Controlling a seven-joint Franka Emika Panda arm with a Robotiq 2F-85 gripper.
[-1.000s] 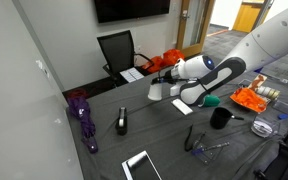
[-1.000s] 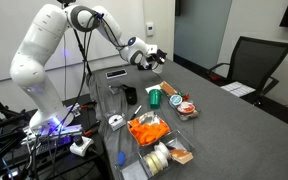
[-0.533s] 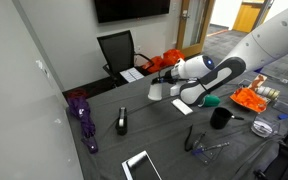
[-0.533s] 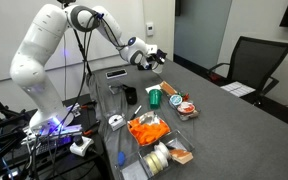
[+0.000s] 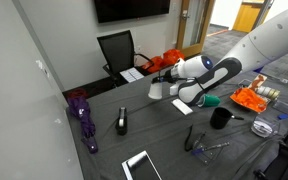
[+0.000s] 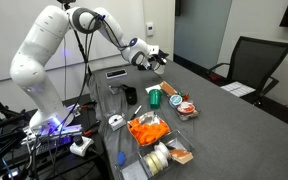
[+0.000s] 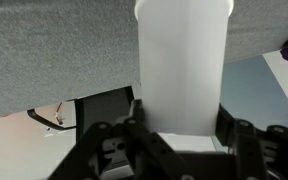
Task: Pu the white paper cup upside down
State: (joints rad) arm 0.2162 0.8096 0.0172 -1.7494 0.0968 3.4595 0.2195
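The white paper cup (image 7: 182,65) fills the middle of the wrist view, held between my gripper's (image 7: 180,128) two dark fingers. In an exterior view the cup (image 5: 156,90) shows as a small white shape at the gripper's (image 5: 162,88) tip, just above the grey table. In an exterior view the gripper (image 6: 156,60) is at the far end of the table and the cup (image 6: 159,62) is only a small pale patch. The gripper is shut on the cup. The cup is upside down.
A black mug (image 5: 219,117) and a green object (image 5: 212,100) sit near the arm. A black stapler (image 5: 121,122), a purple umbrella (image 5: 82,112), a tablet (image 5: 142,165), glasses (image 5: 206,148), orange snack packs (image 6: 147,129) and a black chair (image 5: 117,50) are around.
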